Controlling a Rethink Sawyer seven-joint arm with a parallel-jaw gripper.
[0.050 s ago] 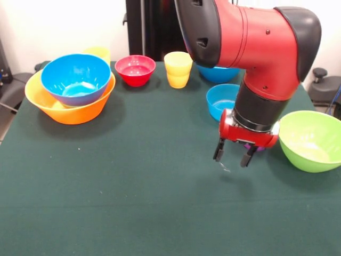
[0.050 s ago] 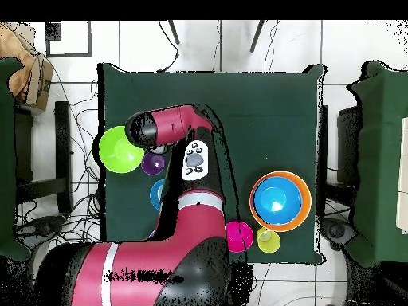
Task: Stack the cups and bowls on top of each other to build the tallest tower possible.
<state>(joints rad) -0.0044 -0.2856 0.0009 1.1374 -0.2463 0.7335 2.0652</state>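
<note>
**Bowls and cups spread round the green table, gripper hanging empty**

Bowls that show in the front view number six: an orange bowl (image 1: pixel 69 109) with a large blue bowl (image 1: pixel 76 78) nested in it as the tower, a red bowl (image 1: pixel 135 70), a shallow blue bowl (image 1: pixel 221 101), another blue bowl (image 1: pixel 218 73) half hidden behind the arm (image 1: pixel 256 42), and a lime green bowl (image 1: pixel 311 140). Cups number three: a pair of yellow cups (image 1: pixel 178 69) stacked together just beside the red bowl, a further yellow shape (image 1: pixel 98 53) behind the tower that is too hidden to tell cup from bowl, and a purple cup (image 2: pixel 153 163), seen from above touching the lime green bowl.

Taking the lime green bowl as landmark, it sits close to the table (image 1: pixel 133 202) edge. The tower stands at the opposite side of the table, also near its edge. The wide front stretch of cloth is bare.

The gripper (image 1: pixel 233 154) hangs just beside the lime green bowl, fingers spread apart and holding nothing, low over the cloth. The shallow blue bowl lies just behind it; the tower is well apart.
</note>
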